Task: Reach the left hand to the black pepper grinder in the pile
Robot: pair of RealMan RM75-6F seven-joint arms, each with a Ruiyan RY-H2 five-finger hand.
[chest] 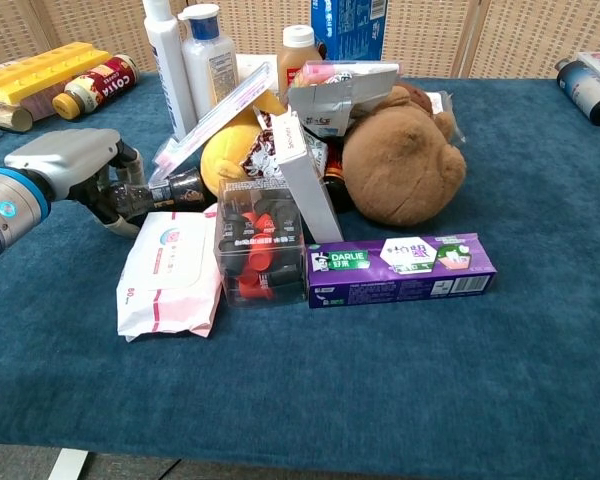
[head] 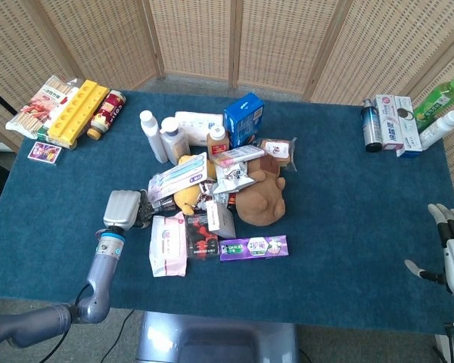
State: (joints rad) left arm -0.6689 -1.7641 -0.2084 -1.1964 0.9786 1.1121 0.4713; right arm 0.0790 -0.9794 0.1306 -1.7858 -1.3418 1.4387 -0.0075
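The black pepper grinder (chest: 170,189) lies on its side at the left edge of the pile, partly tucked under a toothbrush pack (chest: 210,115); in the head view only a dark bit of the grinder (head: 145,214) shows. My left hand (chest: 75,165) has its fingers curled over the grinder's left end, with the thumb below it. From above, the left hand (head: 122,208) sits right against the pile. My right hand (head: 452,253) hovers far off at the table's right edge, fingers apart, holding nothing.
A pink wipes pack (chest: 165,270) lies just in front of the grinder, beside a clear box (chest: 260,245) and a purple toothpaste box (chest: 400,268). A brown plush (chest: 405,155) and white bottles (chest: 180,60) crowd behind. A yellow tray (head: 77,112) lies far left.
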